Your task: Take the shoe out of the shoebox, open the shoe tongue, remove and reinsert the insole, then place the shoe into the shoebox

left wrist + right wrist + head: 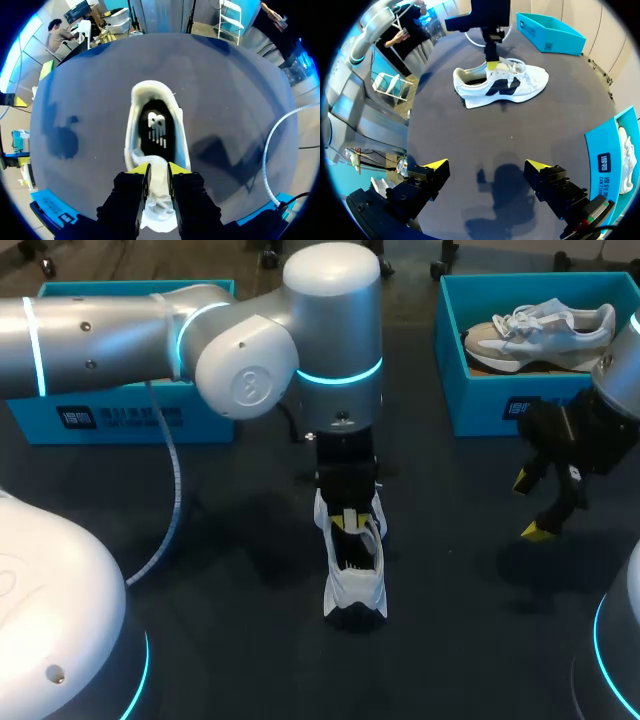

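- White lace-up shoe with black side marks (pixel 355 580) (pixel 500 82): stands upright on its sole near the middle of the dark worktop (pixel 450 640), between the two boxes and well apart from both.
- White padded tongue (pixel 159 210) of that shoe: drawn up from the opening and pinched from two sides by the yellow fingertips (pixel 138 170).
- Dark insole with a white printed mark (pixel 156 127): lies flat inside the shoe and shows through the open collar, just ahead of the left hand.
- Left hand (pixel 157 172) (pixel 350 520): clenched on the tongue, with its fingers close together. It points straight down over the shoe, and its arm reaches in from the left to the middle.
- Right hand (pixel 486 164) (pixel 530 506): released, with its fingers spread wide. It hovers above the bare worktop at the right, well apart from the shoe and near the right-hand box.
- Bright blue open cardboard shoebox, right rear (pixel 480 400): holds a beige-and-white laced shoe (pixel 545 330) lying on its side.
- Matching bright blue shoebox, left rear (pixel 120 420): partly covered by the left arm, so its inside cannot be seen.
- Grey ribbed cable (pixel 172 500): hangs from the left arm down toward the robot's base.
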Action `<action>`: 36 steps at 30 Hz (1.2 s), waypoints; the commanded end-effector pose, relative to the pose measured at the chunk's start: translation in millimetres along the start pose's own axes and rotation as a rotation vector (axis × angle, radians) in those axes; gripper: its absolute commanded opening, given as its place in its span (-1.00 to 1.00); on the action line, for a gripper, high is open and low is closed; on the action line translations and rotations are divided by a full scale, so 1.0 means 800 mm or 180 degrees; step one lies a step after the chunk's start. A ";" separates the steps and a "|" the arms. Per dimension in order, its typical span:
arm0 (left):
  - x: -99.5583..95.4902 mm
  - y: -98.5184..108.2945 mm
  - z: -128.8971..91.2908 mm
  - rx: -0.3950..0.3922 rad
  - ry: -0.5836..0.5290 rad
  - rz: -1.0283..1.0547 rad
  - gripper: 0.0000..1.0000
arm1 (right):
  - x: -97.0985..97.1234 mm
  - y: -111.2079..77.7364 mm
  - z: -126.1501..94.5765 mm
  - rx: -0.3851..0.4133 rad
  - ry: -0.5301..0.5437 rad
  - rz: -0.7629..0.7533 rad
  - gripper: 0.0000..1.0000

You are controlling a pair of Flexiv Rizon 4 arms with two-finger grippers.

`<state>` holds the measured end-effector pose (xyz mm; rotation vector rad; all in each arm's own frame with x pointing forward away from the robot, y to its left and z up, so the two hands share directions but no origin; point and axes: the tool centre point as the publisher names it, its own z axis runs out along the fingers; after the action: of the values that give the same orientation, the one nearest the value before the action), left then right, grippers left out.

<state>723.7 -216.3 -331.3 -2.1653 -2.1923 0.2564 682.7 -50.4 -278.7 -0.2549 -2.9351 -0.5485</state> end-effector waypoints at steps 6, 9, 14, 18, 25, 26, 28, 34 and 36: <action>0.016 -0.034 -0.065 -0.0011 -0.0040 -0.0258 -0.39 | 0.001 0.000 0.000 0.0004 -0.0002 0.0000 1.00; 0.013 -0.043 -0.074 0.0208 0.0025 -0.0719 -0.07 | 0.001 0.000 0.000 0.0004 -0.0002 0.0000 1.00; 0.015 -0.056 -0.087 -0.0303 0.0039 -0.0992 1.00 | 0.001 0.000 0.000 0.0004 -0.0002 0.0000 1.00; 0.015 -0.056 -0.087 -0.0303 0.0039 -0.0992 1.00 | 0.001 0.000 0.000 0.0004 -0.0002 0.0000 1.00; 0.021 -0.067 -0.084 -0.0100 -0.0007 -0.1327 1.00 | 0.001 0.000 0.000 0.0004 -0.0002 0.0000 1.00; 0.022 -0.073 -0.084 -0.0027 0.0021 -0.1613 1.00 | 0.001 0.000 0.000 0.0004 -0.0002 0.0000 1.00; 0.011 -0.082 -0.089 0.0184 0.0239 -0.2889 1.00 | 0.001 0.000 0.000 0.0004 -0.0002 0.0000 1.00; 0.010 -0.084 -0.090 -0.0047 0.0126 -0.3510 1.00 | 0.001 0.000 0.000 0.0004 -0.0002 0.0000 1.00; 0.010 -0.084 -0.090 -0.0047 0.0126 -0.3510 1.00 | 0.001 0.000 0.000 0.0004 -0.0002 0.0000 1.00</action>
<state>667.7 -197.9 -251.2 -1.2606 -2.7584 0.1801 682.6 -50.4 -278.7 -0.2550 -2.9352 -0.5484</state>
